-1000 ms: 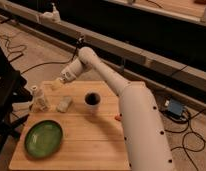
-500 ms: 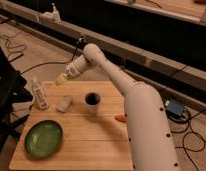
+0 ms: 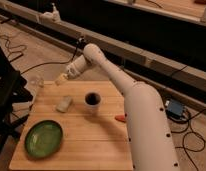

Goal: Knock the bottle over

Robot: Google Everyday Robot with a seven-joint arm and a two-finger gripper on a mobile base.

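Far left first: the bottle (image 3: 37, 81) sits at the table's (image 3: 91, 147) far left corner, right by the edge, a pale translucent shape against the floor. We can't tell whether its long axis stands upright or leans. One bottle, and that's our target.

Nearer to us on the left lies the green plate (image 3: 43, 138), flat on the wood, well apart from the action. One plate.

Moving right, the gripper (image 3: 60, 79) hangs over the table's far edge, just beside the bottle on its right, but well above it. Whether it is open or closed we cannot tell; nothing appears to be held in it. The relation that matters: the bottle lies to the left of the gripper, so we judge a sweep down and leftward would meet it, and the risk is sending it off the edge.

Below the gripper rests the flat white block (image 3: 64, 103), one of those, clear of the sweep line. Right again, the dark-filled cup (image 3: 92, 99), one, upright mid-table. Last, a small orange-red object (image 3: 120, 118) beside the single white arm (image 3: 141, 120).
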